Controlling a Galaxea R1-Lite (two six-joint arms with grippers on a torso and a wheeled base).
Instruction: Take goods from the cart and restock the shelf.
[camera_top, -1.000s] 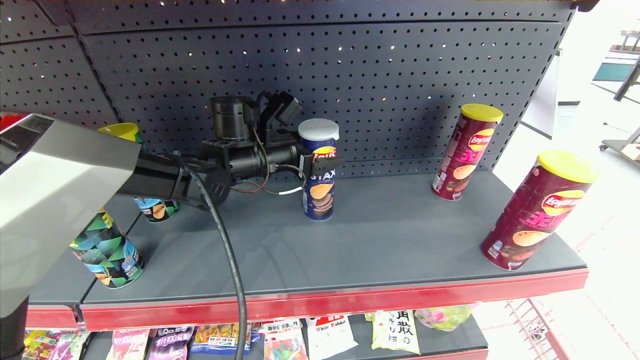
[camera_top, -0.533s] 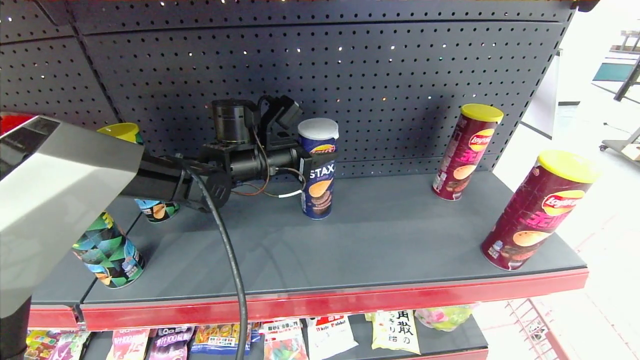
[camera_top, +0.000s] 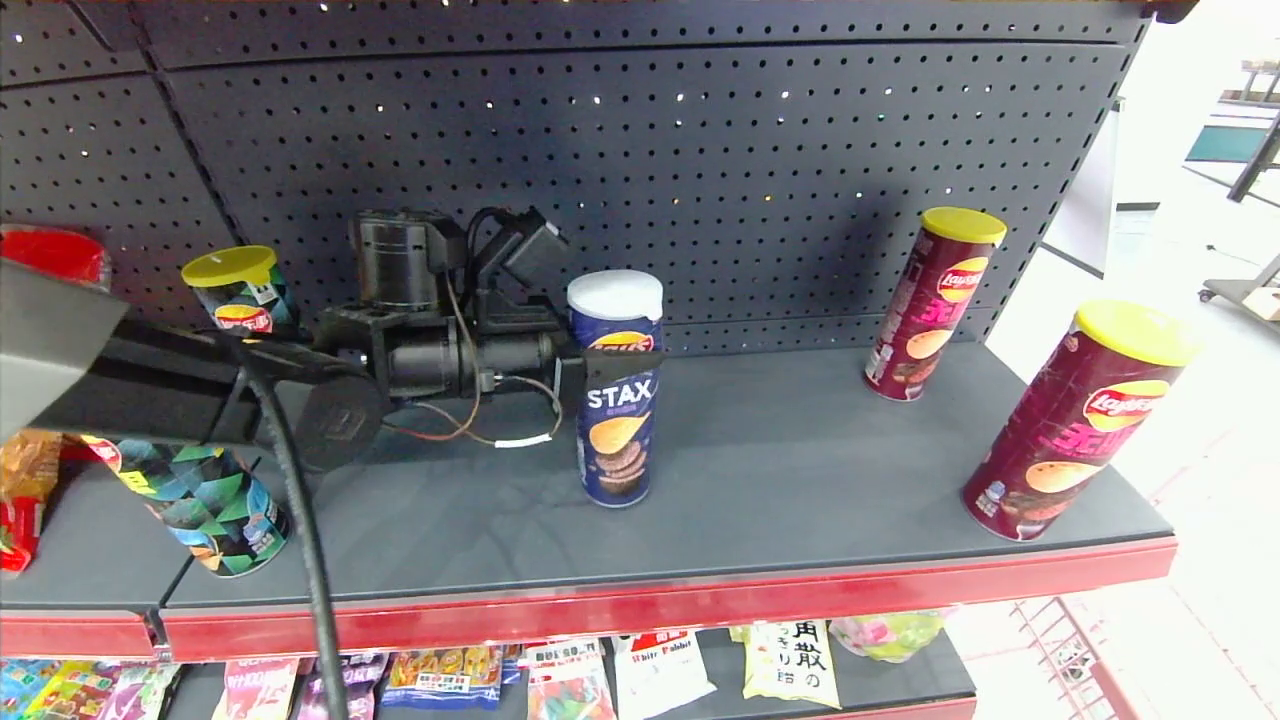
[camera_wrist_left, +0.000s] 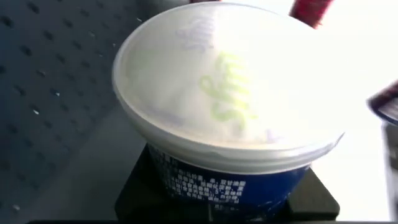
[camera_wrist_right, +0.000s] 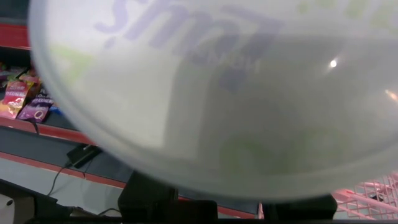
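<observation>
Closest to the lens, in the right wrist view, found the right gripper closed on a clear-lidded can. Along the bottom edge of the head view, noted snack packets on a lower tier, beneath the red lip of the grey shelf. Toward the front, found a patterned can at lower left and a maroon can at right. At centre, found the blue can upright, and the left gripper clamped narrow around its upper part, just under the white lid. Could not judge contact between base and deck. Farther back, saw a second maroon can at upper right and a yellow-lidded can at left, both before the pegboard.
</observation>
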